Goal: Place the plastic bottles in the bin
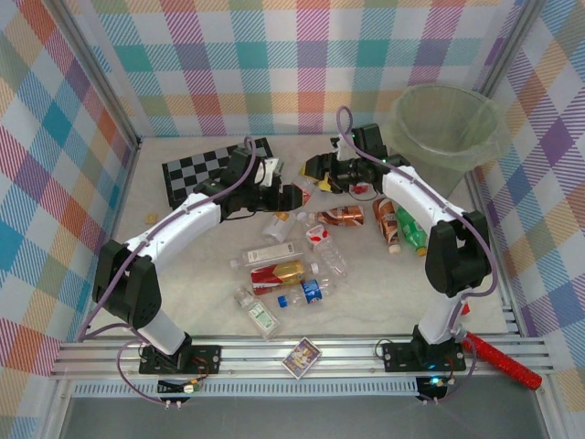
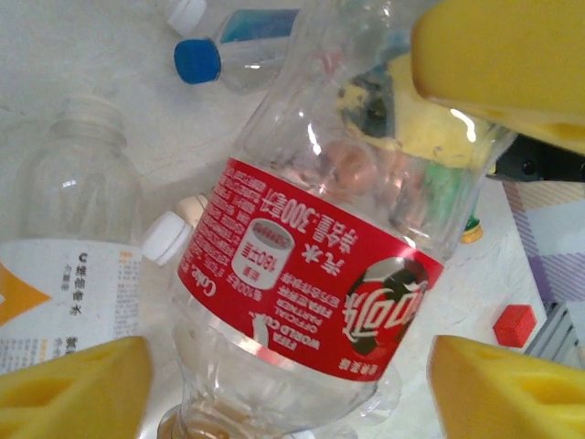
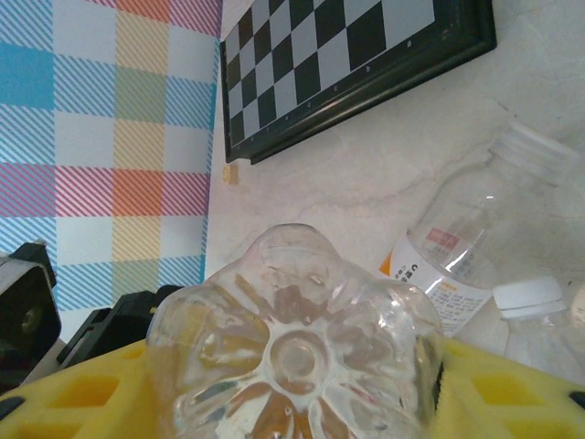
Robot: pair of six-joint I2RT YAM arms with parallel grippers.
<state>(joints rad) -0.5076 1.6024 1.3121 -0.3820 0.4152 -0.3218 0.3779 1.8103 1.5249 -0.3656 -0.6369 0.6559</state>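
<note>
pale marbled table (image 1: 196, 297), red-labelled bottle (image 2: 311, 274) between the right fingers (image 3: 512, 398)

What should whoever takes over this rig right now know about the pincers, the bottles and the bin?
Right pincer: shut on the base of a clear red-labelled bottle.
Left pincer: open, its fingers either side of that bottle's neck end, with gaps showing.
The bin stands at the far right corner and looks empty.
Other bottles lie scattered on the table.
Done: seemingly nothing binned yet.
Left: carry the held bottle to the bin, then the rest.
</note>
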